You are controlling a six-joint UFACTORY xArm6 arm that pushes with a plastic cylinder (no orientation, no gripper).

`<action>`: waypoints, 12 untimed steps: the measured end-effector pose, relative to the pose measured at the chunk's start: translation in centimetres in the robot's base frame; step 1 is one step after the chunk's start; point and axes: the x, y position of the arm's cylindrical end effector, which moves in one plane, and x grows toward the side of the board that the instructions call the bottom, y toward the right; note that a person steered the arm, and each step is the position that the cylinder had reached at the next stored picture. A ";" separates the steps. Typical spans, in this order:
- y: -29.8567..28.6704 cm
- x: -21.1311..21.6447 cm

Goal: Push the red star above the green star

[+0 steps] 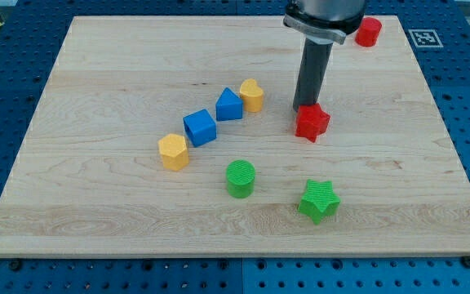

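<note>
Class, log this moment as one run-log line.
my tip: right behind red star | green star: below it, apart

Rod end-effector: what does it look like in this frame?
A straight dark, near-black cylindrical rod, plain, with no markings or cables showing. At the view's top it enters a wider dark collar with a light grey metallic rim. My tip is right behind the red star, so its very end is partly hidden.
</note>
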 end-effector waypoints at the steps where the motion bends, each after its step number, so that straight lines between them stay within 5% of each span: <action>1: -0.6 1.6; 5: 2.9 0.8; 10: 3.1 9.0; 12: 9.4 0.5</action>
